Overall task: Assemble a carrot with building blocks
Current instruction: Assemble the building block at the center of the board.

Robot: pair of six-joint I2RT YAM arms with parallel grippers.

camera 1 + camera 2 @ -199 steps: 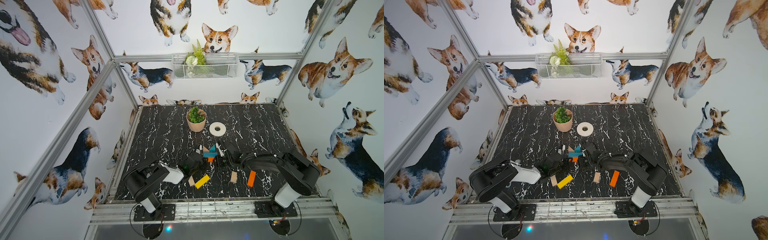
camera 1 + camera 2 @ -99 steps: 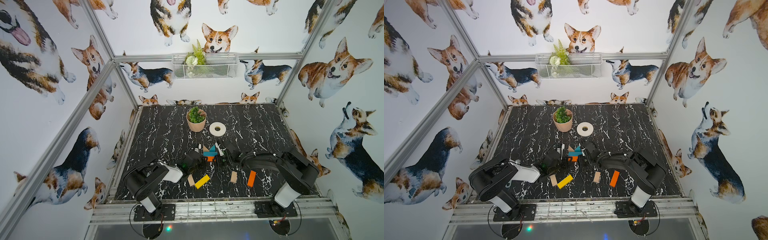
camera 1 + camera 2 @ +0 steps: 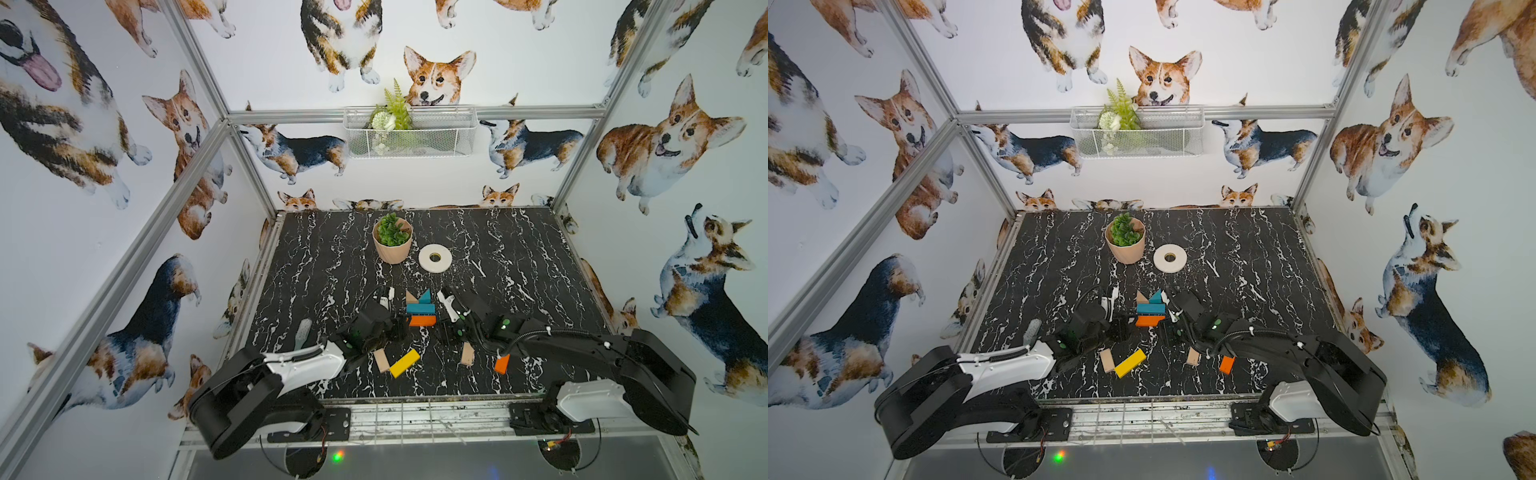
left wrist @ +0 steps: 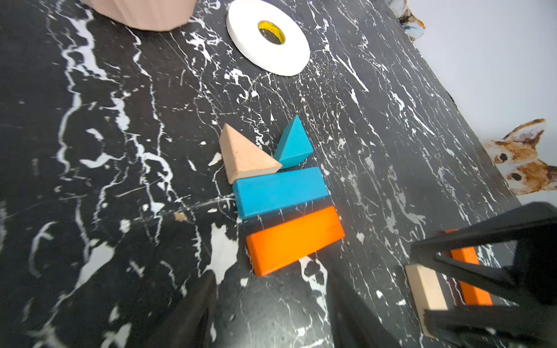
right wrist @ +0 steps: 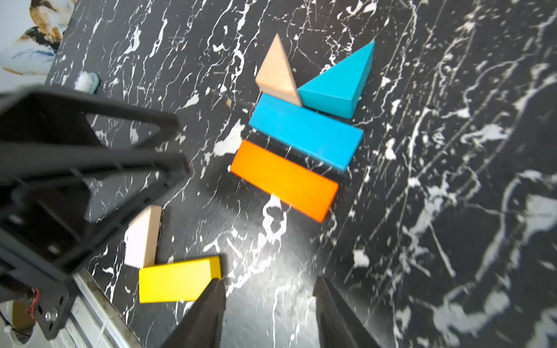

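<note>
The black marble table (image 3: 332, 257) fills the cell floor. The left arm (image 3: 299, 365) reaches in from 7 o'clock and the right arm (image 3: 582, 340) from 4 o'clock. A wire basket (image 3: 440, 137) hangs on the back wall at 12. A potted plant (image 3: 392, 249) stands toward 12 o'clock, with a white tape roll (image 3: 435, 257) just beside it at its 3 o'clock.

The carrot (image 3: 420, 309), part built, lies flat at mid-table. Its wood triangle (image 4: 244, 156) and blue triangle (image 4: 294, 147) touch a blue bar (image 4: 280, 191). An orange bar (image 4: 294, 239) lies at that bar's 6 o'clock, with a thin gap between.

From the carrot, a yellow bar (image 3: 404, 363) lies at 6 o'clock, with a plain-wood block (image 3: 381, 360) just beside it. A second plain-wood block (image 3: 467, 353) and a loose orange bar (image 3: 501, 363) lie at 4 o'clock, partly hidden by the right arm. A small brush (image 3: 303, 332) lies near the table edge at 9 o'clock.

The left gripper (image 4: 269, 283) sits at the orange bar's 8 o'clock and the right gripper (image 5: 270, 280) at its 4 o'clock. Each has its fingers (image 4: 190, 316) parted about halfway, with nothing between them.
</note>
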